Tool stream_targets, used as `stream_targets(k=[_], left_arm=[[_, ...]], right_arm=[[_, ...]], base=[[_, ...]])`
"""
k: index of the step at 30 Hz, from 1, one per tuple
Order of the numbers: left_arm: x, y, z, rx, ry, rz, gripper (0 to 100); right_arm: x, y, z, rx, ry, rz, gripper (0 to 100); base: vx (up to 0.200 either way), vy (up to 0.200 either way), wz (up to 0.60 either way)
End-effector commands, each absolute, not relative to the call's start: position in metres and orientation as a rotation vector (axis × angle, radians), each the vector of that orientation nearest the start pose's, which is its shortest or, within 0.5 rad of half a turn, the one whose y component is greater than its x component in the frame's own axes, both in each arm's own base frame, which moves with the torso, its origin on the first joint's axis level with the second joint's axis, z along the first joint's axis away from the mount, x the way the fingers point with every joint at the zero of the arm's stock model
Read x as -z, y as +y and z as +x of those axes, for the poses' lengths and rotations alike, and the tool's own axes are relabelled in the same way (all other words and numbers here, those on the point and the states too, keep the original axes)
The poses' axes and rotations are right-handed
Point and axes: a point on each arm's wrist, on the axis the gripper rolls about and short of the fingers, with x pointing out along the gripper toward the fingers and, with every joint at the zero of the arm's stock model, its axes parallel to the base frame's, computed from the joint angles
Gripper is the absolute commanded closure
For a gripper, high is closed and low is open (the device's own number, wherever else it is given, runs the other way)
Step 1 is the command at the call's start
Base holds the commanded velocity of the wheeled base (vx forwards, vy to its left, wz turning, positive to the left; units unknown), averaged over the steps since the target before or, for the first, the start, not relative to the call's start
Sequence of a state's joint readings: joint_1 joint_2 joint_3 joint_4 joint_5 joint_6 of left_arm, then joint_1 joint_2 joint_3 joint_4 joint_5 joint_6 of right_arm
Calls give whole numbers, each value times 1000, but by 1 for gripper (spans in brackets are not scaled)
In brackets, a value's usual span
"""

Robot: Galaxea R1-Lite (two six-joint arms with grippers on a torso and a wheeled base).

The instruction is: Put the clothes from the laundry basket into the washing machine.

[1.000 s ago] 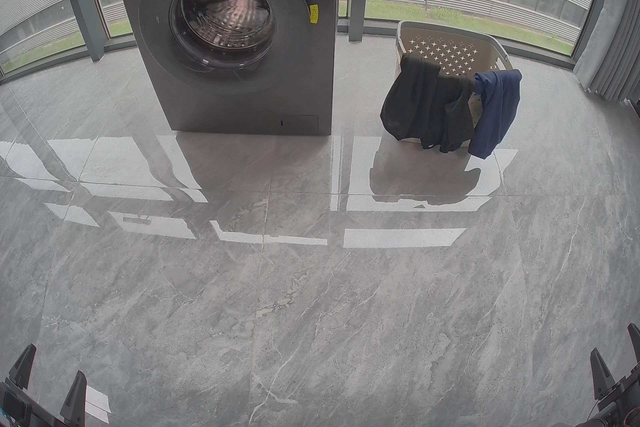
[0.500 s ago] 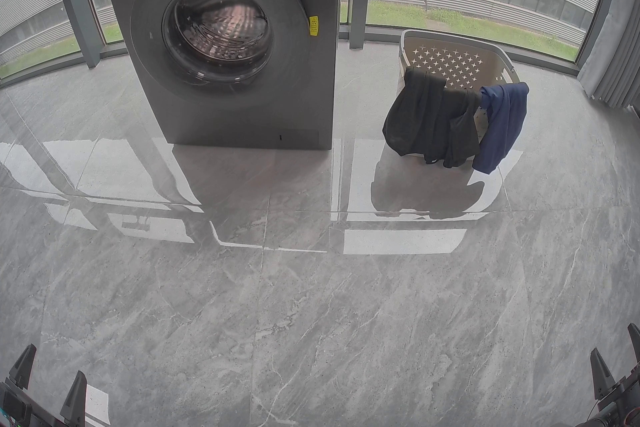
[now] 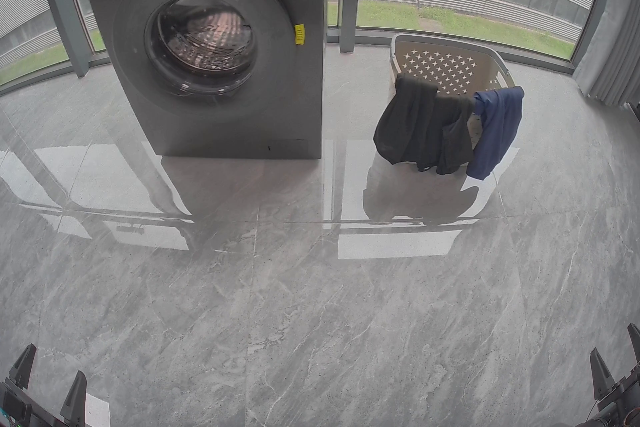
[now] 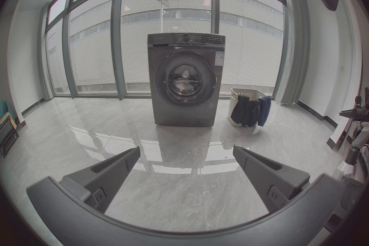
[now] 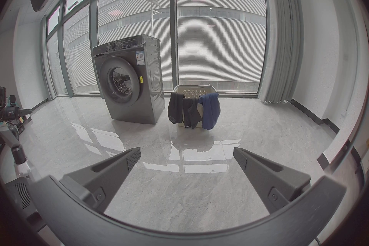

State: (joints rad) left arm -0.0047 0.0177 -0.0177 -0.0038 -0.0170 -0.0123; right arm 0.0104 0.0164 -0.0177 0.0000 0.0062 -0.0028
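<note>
Grey floor [image 3: 333,315] separates the empty, wide-spread left gripper [image 3: 53,363] and right gripper [image 3: 613,341] from the far laundry basket [image 3: 453,58], right of the washing machine [image 3: 207,41]. Approach stage, apparently; next, closing in on the draped clothes [image 3: 420,128].

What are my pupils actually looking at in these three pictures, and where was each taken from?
A two-armed wheeled robot took them. One picture looks down from its head: the dark pointed shapes in the bottom corners are its left fingers and right fingers, both spread open, holding nothing. The other two come from cameras on each wrist, looking out between those fingers. On the glossy grey tiled floor stand a dark grey front-loading washing machine and, further to the robot's right, a beige plastic laundry basket. A black garment and a blue garment hang over the basket's near rim.
</note>
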Motion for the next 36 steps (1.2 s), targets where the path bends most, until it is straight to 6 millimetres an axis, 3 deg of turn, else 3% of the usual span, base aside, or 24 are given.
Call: stream_targets(k=[1, 9, 27, 36], left_arm=[[-76, 0, -23, 22, -4, -14, 0], [-76, 0, -23, 21, -3, -14, 0], [-76, 0, -23, 21, -3, -14, 0], [-76, 0, -23, 20, -5, -9, 0]], right_arm=[[-76, 0, -22, -17, 8, -3, 0], [-76, 0, -22, -17, 8, -3, 0], [-76, 0, -22, -17, 8, -3, 0], [-76, 0, -22, -17, 8, -3, 0]], base=[[0, 0, 0], [0, 0, 0], [200, 0, 0], [0, 0, 0]])
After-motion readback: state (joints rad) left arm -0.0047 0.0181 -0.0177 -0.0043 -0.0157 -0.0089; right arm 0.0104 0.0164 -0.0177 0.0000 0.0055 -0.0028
